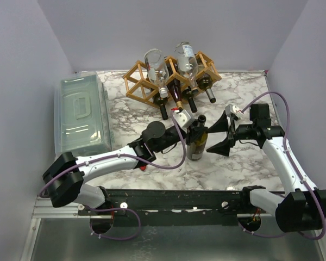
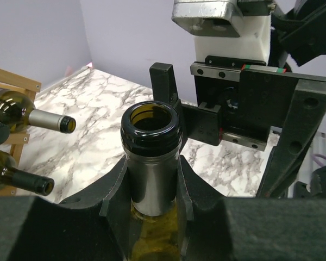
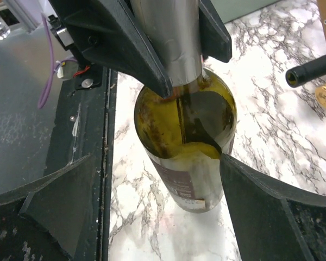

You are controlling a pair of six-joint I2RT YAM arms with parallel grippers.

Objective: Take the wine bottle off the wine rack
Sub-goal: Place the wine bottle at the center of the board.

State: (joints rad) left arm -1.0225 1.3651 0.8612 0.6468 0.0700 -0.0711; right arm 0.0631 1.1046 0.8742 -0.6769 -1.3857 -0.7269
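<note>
Where the marble table (image 1: 244,163) meets the left wall, a translucent lidded bin (image 1: 81,114) sits. The left arm reaches in from bottom left across the table toward centre.

Behind centre, near the back wall, is the wine rack (image 1: 171,68), a tan wood lattice. Several bottles (image 1: 163,89) lie in its cells with necks pointing toward the arms. Two clear glass bases stick up at the back.

In front of the rack and apart from it, the wine bottle (image 1: 197,148) is held upright just above the marble, base down, out of the rack. It has olive-green glass, silver foil on the neck, a dark rim, an open mouth and a label low on the body. The left gripper (image 2: 152,196) is closed tight on the foil neck just under the rim, one finger on each side. The left wrist view shows both pressed on the foil.

Right of the bottle is the right gripper (image 1: 213,137), jaws spread wide, holding nothing, aimed at the bottle at body height. The right wrist view shows its two fingers (image 3: 271,206) flanking the upper body, with the bottle between them. The tip of the one on the right of that view comes very near the glass; can't tell if it touches. The right arm bends back to its base at bottom right.
</note>
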